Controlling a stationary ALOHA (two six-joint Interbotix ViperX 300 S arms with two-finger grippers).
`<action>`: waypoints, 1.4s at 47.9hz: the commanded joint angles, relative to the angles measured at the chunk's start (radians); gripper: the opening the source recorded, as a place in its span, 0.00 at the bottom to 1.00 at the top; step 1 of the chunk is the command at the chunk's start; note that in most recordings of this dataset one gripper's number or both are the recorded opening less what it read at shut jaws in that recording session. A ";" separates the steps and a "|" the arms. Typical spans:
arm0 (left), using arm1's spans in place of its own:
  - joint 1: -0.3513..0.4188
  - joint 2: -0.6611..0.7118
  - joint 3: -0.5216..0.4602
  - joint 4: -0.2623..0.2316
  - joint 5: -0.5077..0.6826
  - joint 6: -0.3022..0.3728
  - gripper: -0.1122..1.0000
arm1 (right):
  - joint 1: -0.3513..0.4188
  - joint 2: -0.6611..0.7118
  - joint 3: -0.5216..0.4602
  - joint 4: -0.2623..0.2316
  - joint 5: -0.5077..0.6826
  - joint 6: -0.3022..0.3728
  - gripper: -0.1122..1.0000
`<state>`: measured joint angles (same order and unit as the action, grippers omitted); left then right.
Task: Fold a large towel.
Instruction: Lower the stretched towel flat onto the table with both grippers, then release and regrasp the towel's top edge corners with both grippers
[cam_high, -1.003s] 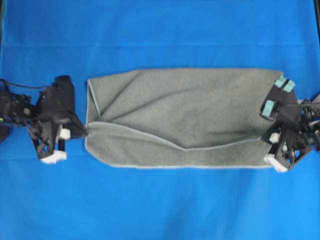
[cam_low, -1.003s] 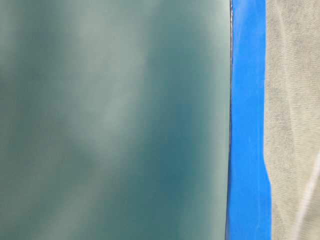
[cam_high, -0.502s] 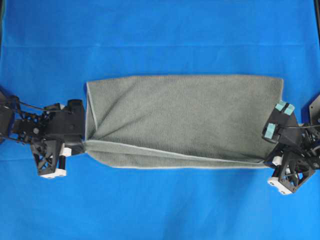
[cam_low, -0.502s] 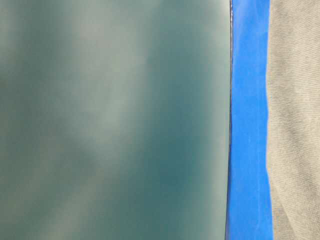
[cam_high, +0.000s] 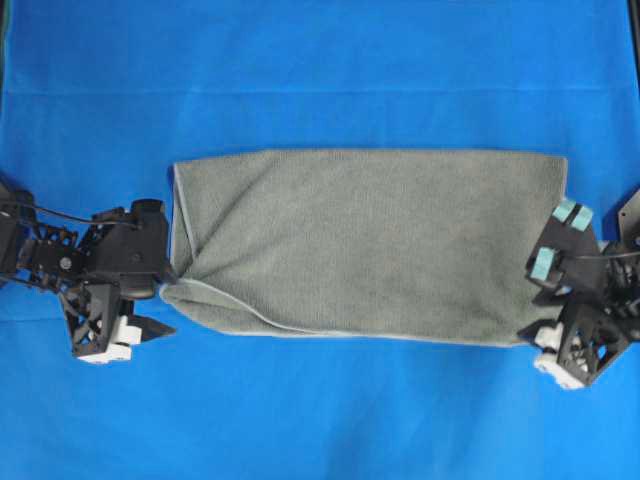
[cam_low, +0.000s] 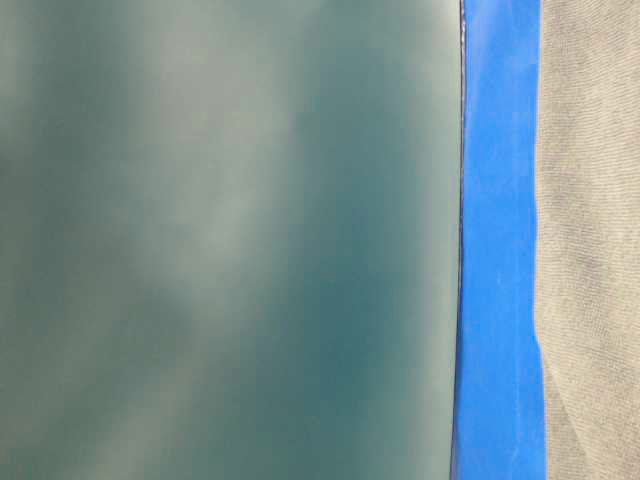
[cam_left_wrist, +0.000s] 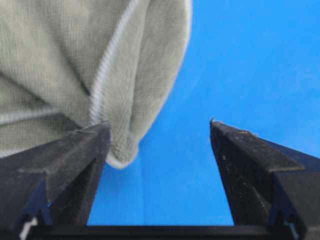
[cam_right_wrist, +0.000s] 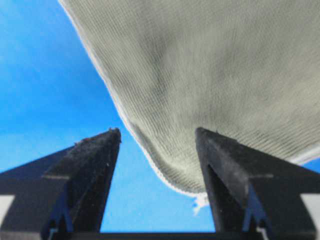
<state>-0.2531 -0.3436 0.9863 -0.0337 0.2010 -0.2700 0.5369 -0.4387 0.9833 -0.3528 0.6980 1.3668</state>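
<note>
Blue sheet (cam_high: 320, 60) covers tabletop. Overhead: towel (cam_high: 370, 240) lies folded lengthwise mid-sheet, long axis left-right; left claw (cam_high: 160, 300) at its lower left corner, right claw (cam_high: 535, 312) at lower right corner. Table-level: towel edge (cam_low: 590, 250) beside blue strip, blurred dark panel (cam_low: 220, 240) fills left. Left wrist: claw (cam_left_wrist: 160, 131) spread apart, left finger (cam_left_wrist: 75, 160) against towel fold (cam_left_wrist: 75, 65), nothing clamped. Right wrist: claw (cam_right_wrist: 157, 137) spread apart, towel corner (cam_right_wrist: 175, 172) between tips, ungripped.

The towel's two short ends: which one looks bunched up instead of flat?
The end by the left gripper. There the towel curls into a rounded lump with creases; the end by the right gripper lies flatter.
</note>
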 joint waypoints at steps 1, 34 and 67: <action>0.035 -0.052 -0.029 0.011 0.000 0.020 0.77 | -0.014 -0.044 -0.035 -0.055 0.144 0.008 0.66; 0.482 0.232 -0.049 0.009 -0.140 0.299 0.78 | -0.747 0.083 0.150 -0.324 -0.261 -0.293 0.65; 0.583 0.324 -0.100 0.011 0.015 0.397 0.14 | -0.870 0.281 0.097 -0.325 -0.365 -0.454 0.17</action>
<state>0.3068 -0.0061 0.8989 -0.0261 0.1902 0.1243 -0.3160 -0.1580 1.0723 -0.6765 0.3344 0.9143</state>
